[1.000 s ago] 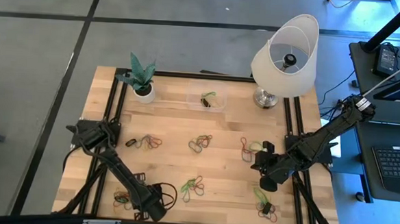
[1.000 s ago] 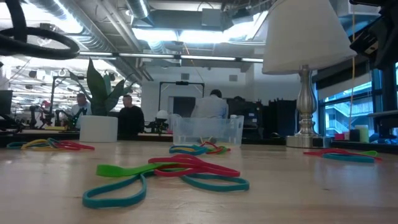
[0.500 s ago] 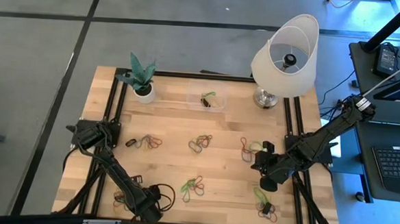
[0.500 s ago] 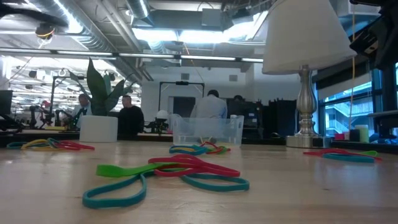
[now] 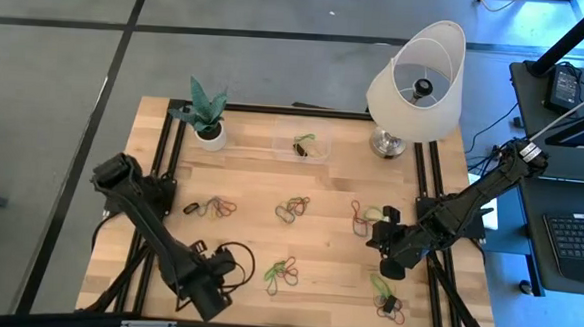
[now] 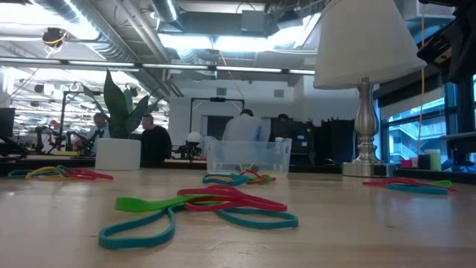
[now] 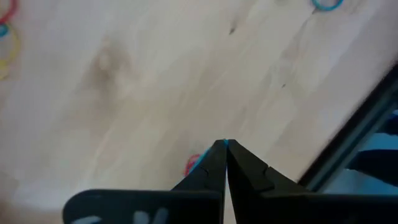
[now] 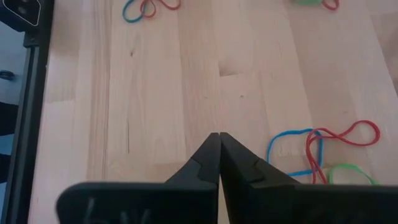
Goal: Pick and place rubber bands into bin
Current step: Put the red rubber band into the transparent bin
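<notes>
Table (image 5: pixel 318 240): pale wood planks with visible grain and a smooth matt finish, framed by black metal rails (image 5: pixel 433 181). Rubber bands (image 6: pixel 201 208): thin, smooth elastic loops with a slight sheen. Bin (image 6: pixel 248 157): clear, glossy plastic. Lamp: matt white shade (image 5: pixel 417 75), seemingly cloth, on a polished silvery metal stem and base (image 6: pixel 364 149). Plant pot (image 6: pixel 117 153): matt white, material not discernible. Left gripper (image 7: pixel 224 144) and right gripper (image 8: pixel 219 135): fingers of dark, matt, smooth material, probably plastic.

No legible text or labels.
</notes>
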You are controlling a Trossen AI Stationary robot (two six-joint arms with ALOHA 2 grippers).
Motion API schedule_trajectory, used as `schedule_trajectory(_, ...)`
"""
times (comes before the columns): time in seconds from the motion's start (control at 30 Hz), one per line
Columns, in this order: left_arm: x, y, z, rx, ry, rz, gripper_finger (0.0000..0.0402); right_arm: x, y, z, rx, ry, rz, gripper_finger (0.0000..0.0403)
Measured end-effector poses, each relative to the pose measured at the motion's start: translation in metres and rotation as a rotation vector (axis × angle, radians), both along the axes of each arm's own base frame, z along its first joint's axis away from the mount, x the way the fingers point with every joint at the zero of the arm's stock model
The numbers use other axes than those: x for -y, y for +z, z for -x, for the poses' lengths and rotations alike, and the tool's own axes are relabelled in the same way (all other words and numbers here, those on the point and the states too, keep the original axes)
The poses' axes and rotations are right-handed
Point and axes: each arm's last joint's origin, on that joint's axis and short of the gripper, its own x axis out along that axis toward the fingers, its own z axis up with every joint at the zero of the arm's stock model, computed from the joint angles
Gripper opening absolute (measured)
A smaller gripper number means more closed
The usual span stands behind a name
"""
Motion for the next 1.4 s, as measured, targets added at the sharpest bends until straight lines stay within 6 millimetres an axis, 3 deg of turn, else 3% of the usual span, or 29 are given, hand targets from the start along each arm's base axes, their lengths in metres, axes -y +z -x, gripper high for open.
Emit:
schedule_trajectory(0.6,-0.015,0.059,0.04,0.067,0.04,0.15,0.0003,0.0,0.0,0.0,0.001,0.015,0.011,0.0009)
schedule_trajectory(1.13,-0.01,0.081,0.076,0.088,0.077,0.254,0.0003,0.0,0.0,0.0,0.001,0.018,0.014,0.0009)
schedule_trajectory(1.4,-0.017,0.092,0.091,0.092,0.077,0.272,0.0003,0.0,0.0,0.0,0.001,0.018,0.014,0.0009)
